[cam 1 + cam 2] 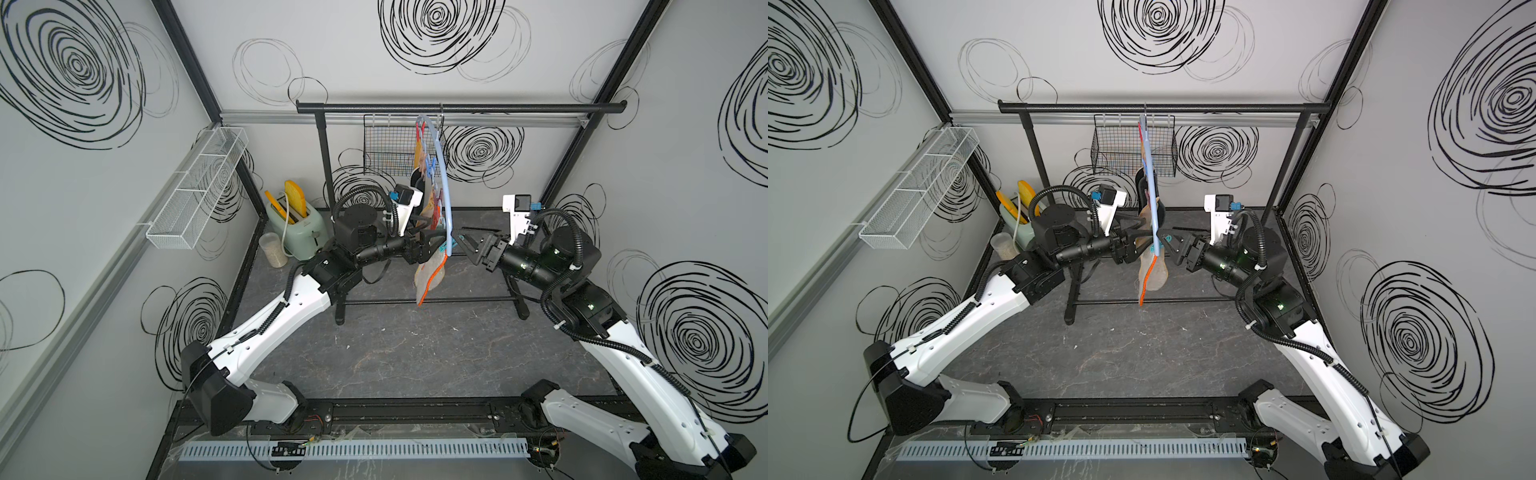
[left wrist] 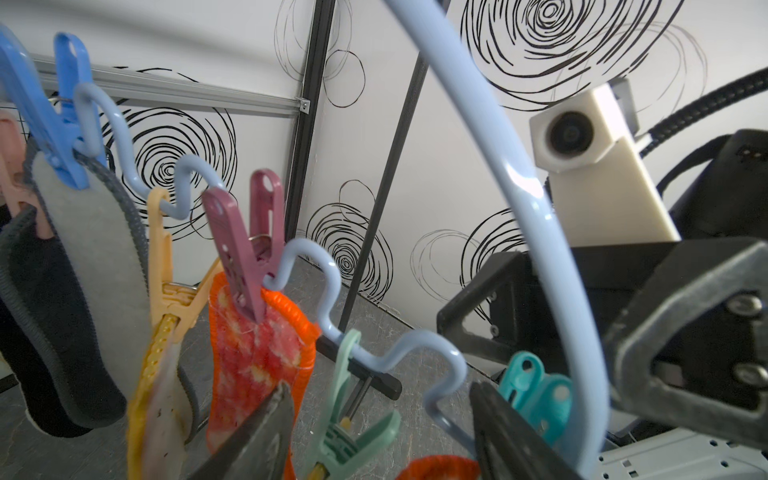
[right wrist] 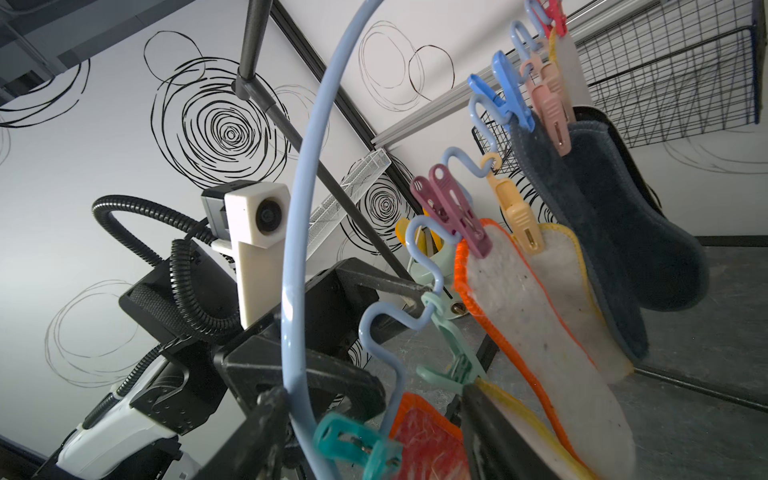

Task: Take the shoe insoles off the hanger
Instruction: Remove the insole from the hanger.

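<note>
1. Your hanger (image 1: 444, 166) hangs by its hook from the black rail (image 1: 457, 109), at the back, near the middle.
2. The shoe insoles (image 3: 540, 332) all hang down in a row. Each one is pinched by a coloured peg on the hanger's wavy bar.
3. Your left gripper (image 2: 378, 388) is at the low end of the hanger, on one side. Its jaws are wide apart and hold nothing. A mint-green peg (image 2: 353, 432) sits between them.
4. Your right gripper (image 3: 370, 388) is on the other side, facing the left one. Its jaws are apart too. A teal peg (image 3: 357, 449) and the top of a red-orange insole (image 3: 428, 449) sit between them, but nothing is squeezed.
</note>
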